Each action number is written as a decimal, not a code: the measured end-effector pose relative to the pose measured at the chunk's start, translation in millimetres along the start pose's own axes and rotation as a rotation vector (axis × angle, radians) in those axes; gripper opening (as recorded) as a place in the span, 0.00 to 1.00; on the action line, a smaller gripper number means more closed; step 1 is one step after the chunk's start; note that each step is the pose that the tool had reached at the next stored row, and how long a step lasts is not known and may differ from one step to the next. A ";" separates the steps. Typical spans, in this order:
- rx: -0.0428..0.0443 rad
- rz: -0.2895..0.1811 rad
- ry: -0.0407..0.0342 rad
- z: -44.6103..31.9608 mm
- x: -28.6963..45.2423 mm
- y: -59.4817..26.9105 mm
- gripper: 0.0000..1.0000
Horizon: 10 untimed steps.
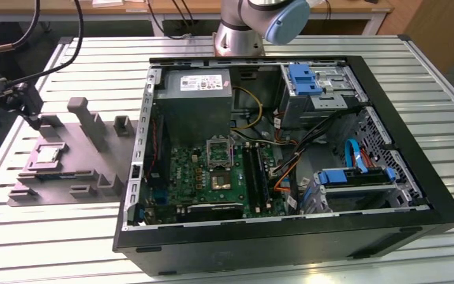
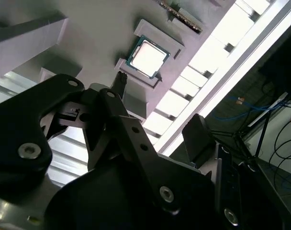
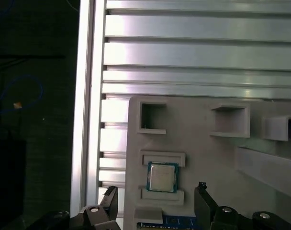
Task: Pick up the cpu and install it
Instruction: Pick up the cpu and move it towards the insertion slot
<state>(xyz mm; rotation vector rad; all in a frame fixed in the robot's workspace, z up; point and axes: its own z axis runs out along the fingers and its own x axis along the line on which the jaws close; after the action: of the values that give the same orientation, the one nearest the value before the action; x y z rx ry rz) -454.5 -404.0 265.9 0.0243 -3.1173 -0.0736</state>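
Holds the gripper (image 3: 155,192) over the grey fixture (image 3: 207,153) on the slatted table (image 3: 184,48), fingers (image 3: 201,192) spread wide and gripping nothing, with the cpu (image 3: 162,176) lying flat and untouched in its shallow pocket, well apart from the open computer case (image 1: 290,236).

CPU (image 1: 48,155) was a small square chip with a silver lid and green rim. Lay flat, face up, seated in a grey fixture (image 1: 81,163) recess, exterior view's mid-left.
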 end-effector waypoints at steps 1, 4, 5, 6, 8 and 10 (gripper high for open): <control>0.0000 -0.001 0.0001 1.8 -0.3 -0.1 0.73; 0.0000 -0.001 0.0001 7.2 -0.6 -0.7 0.73; 0.0001 -0.001 0.0001 9.0 -0.8 -1.0 0.73; 0.0001 -0.002 0.0001 10.9 -1.0 -1.3 0.73; 0.0001 -0.001 0.0001 14.4 -1.6 -1.8 0.73; 0.0002 -0.001 0.0002 17.9 -2.3 -2.2 0.73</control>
<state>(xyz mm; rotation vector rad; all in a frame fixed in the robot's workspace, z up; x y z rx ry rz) -452.5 -405.3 247.8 0.0264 -3.1171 -0.0733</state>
